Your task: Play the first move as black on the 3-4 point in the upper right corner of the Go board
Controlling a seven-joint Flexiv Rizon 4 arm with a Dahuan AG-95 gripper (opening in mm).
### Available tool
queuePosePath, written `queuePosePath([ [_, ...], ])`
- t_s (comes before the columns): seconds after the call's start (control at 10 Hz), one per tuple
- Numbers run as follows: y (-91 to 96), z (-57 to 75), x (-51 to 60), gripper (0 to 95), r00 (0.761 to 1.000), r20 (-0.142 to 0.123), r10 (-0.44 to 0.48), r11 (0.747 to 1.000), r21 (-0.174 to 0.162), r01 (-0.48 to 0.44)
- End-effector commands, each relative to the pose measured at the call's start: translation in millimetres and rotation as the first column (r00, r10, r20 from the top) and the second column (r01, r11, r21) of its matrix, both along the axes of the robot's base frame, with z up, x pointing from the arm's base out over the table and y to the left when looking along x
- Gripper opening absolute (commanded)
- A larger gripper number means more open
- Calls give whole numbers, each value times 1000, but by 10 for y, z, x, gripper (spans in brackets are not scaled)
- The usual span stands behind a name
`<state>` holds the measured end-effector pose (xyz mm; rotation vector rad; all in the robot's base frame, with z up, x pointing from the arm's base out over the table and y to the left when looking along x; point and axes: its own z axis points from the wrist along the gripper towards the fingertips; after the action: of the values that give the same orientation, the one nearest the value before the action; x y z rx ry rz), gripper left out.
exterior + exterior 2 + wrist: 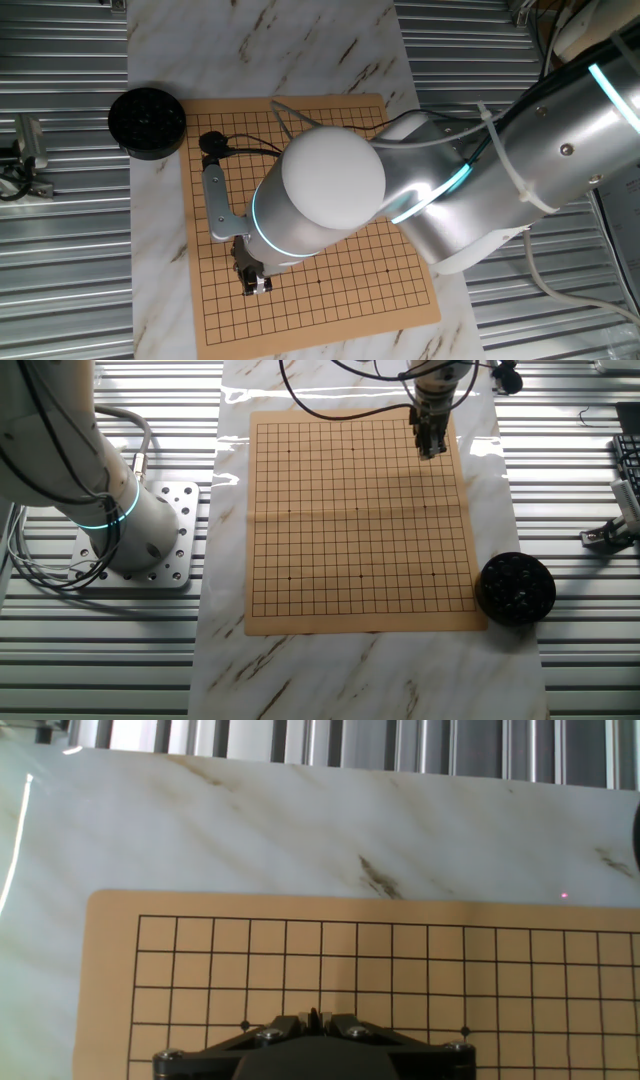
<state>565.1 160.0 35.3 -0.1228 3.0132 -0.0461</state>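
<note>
Board (360, 520): large flat tan wooden square, fine black grid, a few small black star dots, faint crease running across its middle from left to right in the other fixed view. Lies flat on a white marble-pattern sheet (340, 670), which sits on a ribbed metal table (580, 660). Board is square, so no true long axis; its edges run roughly parallel to the sheet's edges, slightly skewed in one fixed view. No stones visible on the grid.

Board (300, 970) in hand view: a rounded corner at left, border line, grid cells clean, two star dots, one to each side of the fingertips.

Gripper (431, 448): hangs over the far right part of the board in the other fixed view, close to the surface, inside the corner region. In one fixed view the gripper (256, 282) shows below the arm's (420, 190) white rounded joint, above the grid. Fingers (318, 1018) appear pressed together at the tips in hand view; whether a stone sits between them cannot be told.

Round black ribbed bowl (514, 588): on the sheet just beside the board's near right corner, its edge touching or overlapping the board edge. Contents dark, not resolvable.
</note>
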Motion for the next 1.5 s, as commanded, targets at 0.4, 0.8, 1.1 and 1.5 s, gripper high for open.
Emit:
queuePosePath([
  [0.4, 15, -14, -3, 0, 1000, 0, -4, 1000, -3, 4],
  [0.8, 32, -40, -2, 0, 1000, 3, -8, 1000, -7, 8],
  [1.1, 41, -65, -2, 0, 1000, 6, -7, 1000, -10, 8],
  [1.5, 44, -78, -2, 0, 1000, 8, -13, 1000, -12, 13],
])
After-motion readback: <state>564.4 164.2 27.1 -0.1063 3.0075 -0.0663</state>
